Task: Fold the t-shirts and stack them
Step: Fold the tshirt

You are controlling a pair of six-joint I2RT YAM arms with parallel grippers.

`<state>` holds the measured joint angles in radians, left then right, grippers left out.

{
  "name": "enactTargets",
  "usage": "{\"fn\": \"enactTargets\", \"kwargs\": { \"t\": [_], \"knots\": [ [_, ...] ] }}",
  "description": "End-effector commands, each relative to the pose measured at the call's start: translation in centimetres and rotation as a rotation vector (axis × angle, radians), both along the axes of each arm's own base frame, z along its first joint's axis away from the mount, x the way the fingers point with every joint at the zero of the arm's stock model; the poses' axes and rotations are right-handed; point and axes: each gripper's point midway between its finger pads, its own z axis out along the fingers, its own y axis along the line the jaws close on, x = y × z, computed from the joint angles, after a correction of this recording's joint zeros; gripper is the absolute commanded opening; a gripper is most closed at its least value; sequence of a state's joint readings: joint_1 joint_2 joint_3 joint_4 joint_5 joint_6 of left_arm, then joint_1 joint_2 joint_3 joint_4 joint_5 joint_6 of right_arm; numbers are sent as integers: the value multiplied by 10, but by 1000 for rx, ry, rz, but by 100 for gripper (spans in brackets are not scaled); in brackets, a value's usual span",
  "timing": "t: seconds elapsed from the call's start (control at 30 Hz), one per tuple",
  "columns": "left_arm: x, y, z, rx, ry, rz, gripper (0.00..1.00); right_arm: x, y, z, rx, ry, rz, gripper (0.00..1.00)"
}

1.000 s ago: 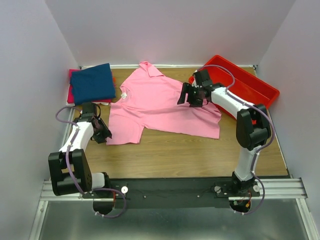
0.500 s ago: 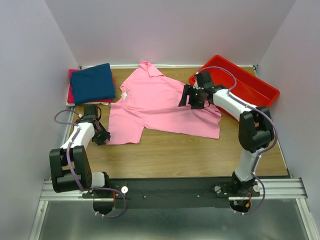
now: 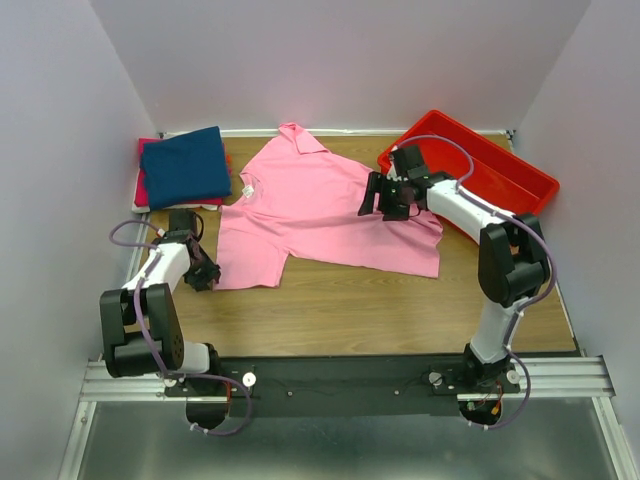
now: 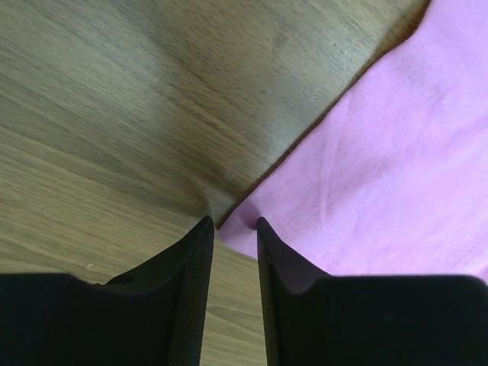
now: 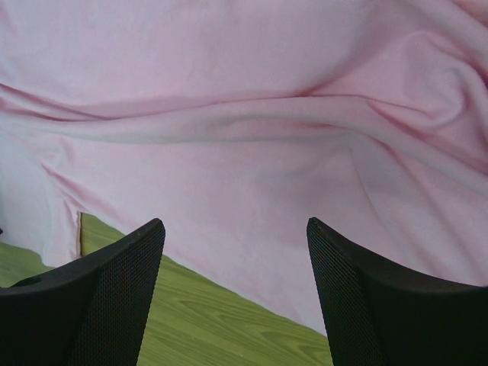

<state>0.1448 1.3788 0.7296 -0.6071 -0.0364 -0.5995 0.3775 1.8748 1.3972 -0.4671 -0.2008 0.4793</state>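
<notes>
A light pink t-shirt (image 3: 300, 210) lies spread flat on the wooden table, collar toward the back. My left gripper (image 3: 208, 275) is low at its near-left corner. In the left wrist view the pink t-shirt (image 4: 396, 152) ends in a corner right at the tips of the left gripper (image 4: 231, 225), whose jaws stand a narrow gap apart with wood showing between them. My right gripper (image 3: 385, 197) hovers wide open over the shirt's right side. In the right wrist view, wrinkled pink t-shirt (image 5: 244, 91) lies past the right gripper (image 5: 235, 223). A folded navy t-shirt (image 3: 185, 165) tops a red-magenta one (image 3: 143, 192) at the back left.
A rigid red tray (image 3: 500, 170) stands at the back right, close behind the right arm. Grey walls close in the table on the left, back and right. Bare wood (image 3: 400, 310) runs along the near side of the table.
The left jaws have narrowed a little at the shirt's corner. The right gripper has shifted slightly over the shirt, still wide open.
</notes>
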Motion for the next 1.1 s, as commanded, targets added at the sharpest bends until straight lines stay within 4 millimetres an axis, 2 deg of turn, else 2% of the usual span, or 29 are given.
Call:
{"fn": "enactTargets", "kwargs": {
  "t": [0.0,0.17,0.23,0.37,0.43,0.47,0.5,0.53,0.57,0.6,0.63,0.67,0.7,0.8,0.83,0.93,0.97,1.07],
  "knots": [
    [-1,8,-3,33,13,19,37,-7,-3,14,13,-12,5,82],
    [-2,7,-6,39,34,7,36,-8,-3,22,17,-26,-5,82],
    [-3,5,-11,34,53,-7,30,-7,-5,26,16,-39,-17,82],
    [-5,-9,-22,23,91,-62,25,-10,-12,33,6,-54,-53,82],
    [-6,-19,-29,12,113,-107,13,-17,-17,30,-6,-46,-70,82],
    [-6,-21,-30,9,116,-118,10,-20,-19,35,-1,-54,-81,82],
    [-6,-23,-30,6,116,-129,4,-29,-24,26,-13,-31,-91,82],
    [-4,-24,-29,1,106,-141,0,-33,-30,30,-18,-43,-115,82],
    [-3,-24,-28,0,100,-149,0,-40,-35,27,-26,-34,-127,82],
    [0,-23,-23,8,85,-164,0,-52,-44,13,-42,3,-158,82],
    [1,-22,-20,13,78,-171,0,-60,-50,8,-48,18,-173,81],
    [0,-22,-17,15,78,-181,0,-66,-55,14,-43,2,-189,81],
    [3,-22,-11,18,57,-187,0,-80,-65,0,-73,32,-213,79],
    [3,-20,0,24,40,-220,0,-99,-79,3,-76,33,-277,75],
    [4,-17,6,31,28,-236,0,-109,-85,-6,-85,59,-306,73],
    [8,-16,18,30,-3,-263,0,-119,-102,-12,-121,54,-384,68],
    [7,-14,19,36,-1,-274,0,-126,-107,-19,-139,70,-397,67],
    [11,-18,29,5,-36,-302,0,-129,-121,-28,-182,76,-455,64]
  ]
}}
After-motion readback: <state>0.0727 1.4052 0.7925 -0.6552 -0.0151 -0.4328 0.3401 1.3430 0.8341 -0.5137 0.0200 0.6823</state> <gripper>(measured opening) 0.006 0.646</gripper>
